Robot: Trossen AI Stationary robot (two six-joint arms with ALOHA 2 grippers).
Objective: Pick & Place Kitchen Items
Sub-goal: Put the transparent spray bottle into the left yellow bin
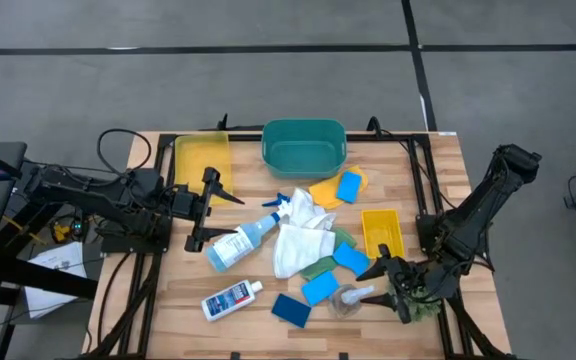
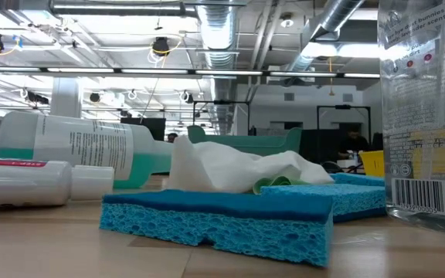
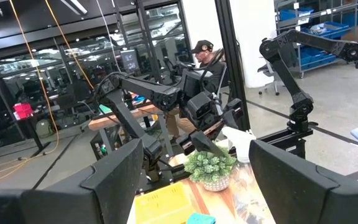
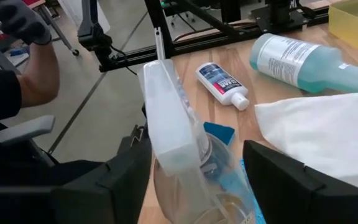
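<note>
**Right gripper straddles a small clear bottle at the surface's near right corner**

A wooden surface (image 1: 168, 300) carries scattered kitchen items. The right gripper (image 1: 382, 283) sits well above the surface near the near right corner, its fingers spread on either side of a small clear plastic bottle (image 1: 351, 298) standing upright. Nothing is clamped yet; judging by this straddle, it is lining up a grasp.

The left gripper (image 1: 230, 196) waits near the left edge, fingers spread and empty, pointing toward the middle.

In the centre lie a clear spray bottle with a blue trigger (image 1: 248, 238), a crumpled white cloth (image 1: 298, 240) and light-blue sponges (image 1: 320, 288). A small white labelled bottle (image 1: 230, 299) and a dark-blue sponge (image 1: 290, 310) lie near the near edge. A teal plastic basin (image 1: 304, 146) and a yellow tray (image 1: 201, 158) stand along the far edge, probably as drop-off places.

The right wrist view shows the clear bottle (image 4: 179, 137) close up, between the fingers but untouched. The left wrist view shows a spiky green potted plant (image 3: 210, 167) and a seated person beyond the surface. The low view shows no gripper, but sponges and bottles up close.
</note>
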